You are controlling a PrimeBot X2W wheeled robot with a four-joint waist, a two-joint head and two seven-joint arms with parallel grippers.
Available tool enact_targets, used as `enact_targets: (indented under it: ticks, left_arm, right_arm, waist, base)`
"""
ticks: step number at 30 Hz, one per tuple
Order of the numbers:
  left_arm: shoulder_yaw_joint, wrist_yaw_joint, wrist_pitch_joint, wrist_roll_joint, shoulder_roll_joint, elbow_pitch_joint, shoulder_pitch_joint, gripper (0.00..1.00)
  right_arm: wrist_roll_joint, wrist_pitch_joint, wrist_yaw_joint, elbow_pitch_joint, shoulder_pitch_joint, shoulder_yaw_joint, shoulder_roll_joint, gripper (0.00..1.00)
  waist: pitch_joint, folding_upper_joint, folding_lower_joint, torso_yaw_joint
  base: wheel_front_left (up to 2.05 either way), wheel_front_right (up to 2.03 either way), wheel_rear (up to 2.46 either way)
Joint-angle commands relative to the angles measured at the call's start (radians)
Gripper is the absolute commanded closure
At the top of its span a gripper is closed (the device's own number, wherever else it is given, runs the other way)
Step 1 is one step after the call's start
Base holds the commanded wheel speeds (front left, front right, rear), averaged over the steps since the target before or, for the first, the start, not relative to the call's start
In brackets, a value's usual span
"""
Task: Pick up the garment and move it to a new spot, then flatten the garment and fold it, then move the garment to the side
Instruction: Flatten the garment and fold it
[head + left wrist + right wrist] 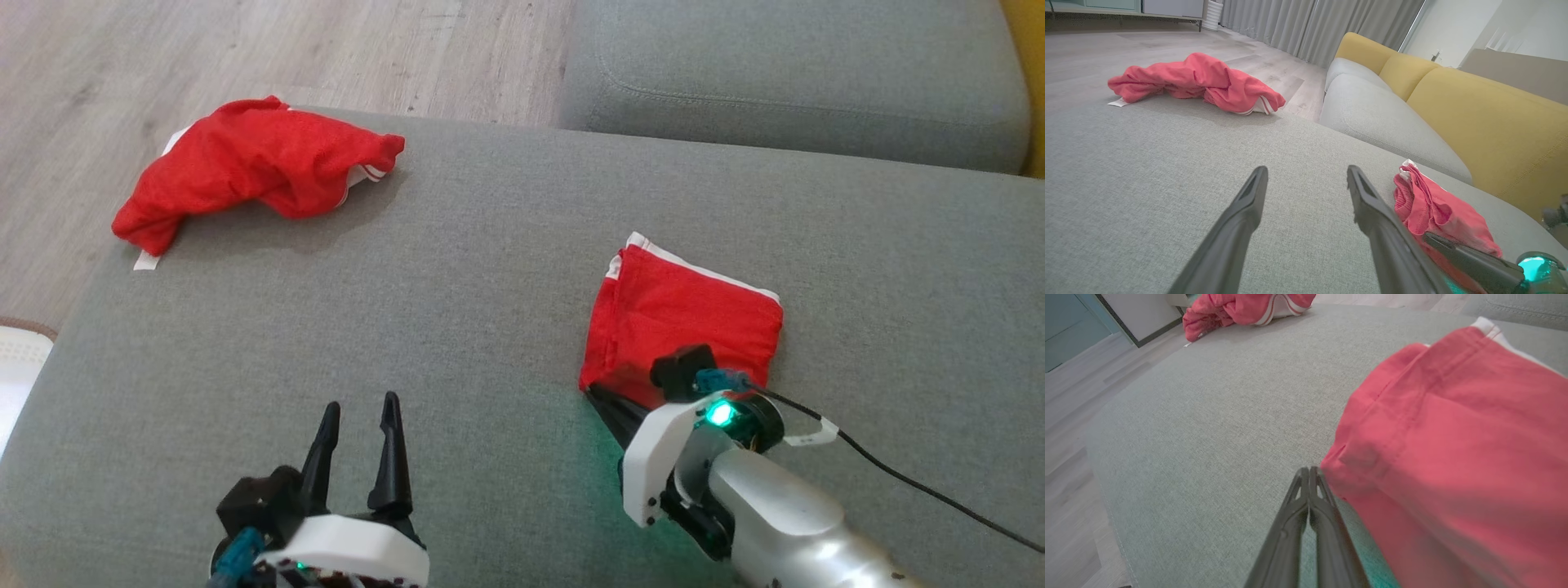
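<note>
Grey sofa cushion (pixel 457 327) carries the folded red garment (pixel 686 327) at centre right. The right gripper (pixel 1309 470), jaws pressed together, sits at its lower-left corner, probably to slide it aside; the left gripper (pixel 359 412) hovers, jaws apart. A crumpled red garment (pixel 253 167) lies upper left.

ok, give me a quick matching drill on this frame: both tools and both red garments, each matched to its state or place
Things:
1. left tool
2. right tool
3. folded garment
4. crumpled garment

States or places:
A. bunched up at the far left edge of the cushion
B. fingers spread apart, over bare grey fabric
C. fingers pressed together, tips at the corner of a red cloth
D. neat flat square with a white trim edge, on the right part of the seat

Pairs: 1-B, 2-C, 3-D, 4-A
</note>
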Motion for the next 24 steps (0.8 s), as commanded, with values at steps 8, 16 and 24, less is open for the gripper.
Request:
enact_targets:
  ticks: [8,16,24]
  left_arm:
    - [0.051,0.004,-0.008,0.013,0.022,-0.012,-0.031,0.00]
    - [0.057,-0.022,-0.011,0.049,0.035,0.022,-0.052,0.00]
    - [0.085,-0.062,-0.014,0.102,0.025,0.056,-0.038,0.00]
  right_arm:
    - [0.029,-0.137,0.007,-0.064,-0.042,-0.016,0.016,0.31]
    - [-0.037,-0.203,0.007,-0.065,-0.021,-0.204,-0.027,0.00]
    - [-0.330,-0.207,0.007,-0.215,0.159,-0.565,-0.029,0.00]
  waist:
    - [-0.036,0.0000,0.0000,-0.041]
    - [-0.078,0.0000,0.0000,-0.093]
    - [-0.106,0.0000,0.0000,-0.147]
  base:
    - [0.00,0.00,0.00]
    - [0.00,0.00,0.00]
    - [0.00,0.00,0.00]
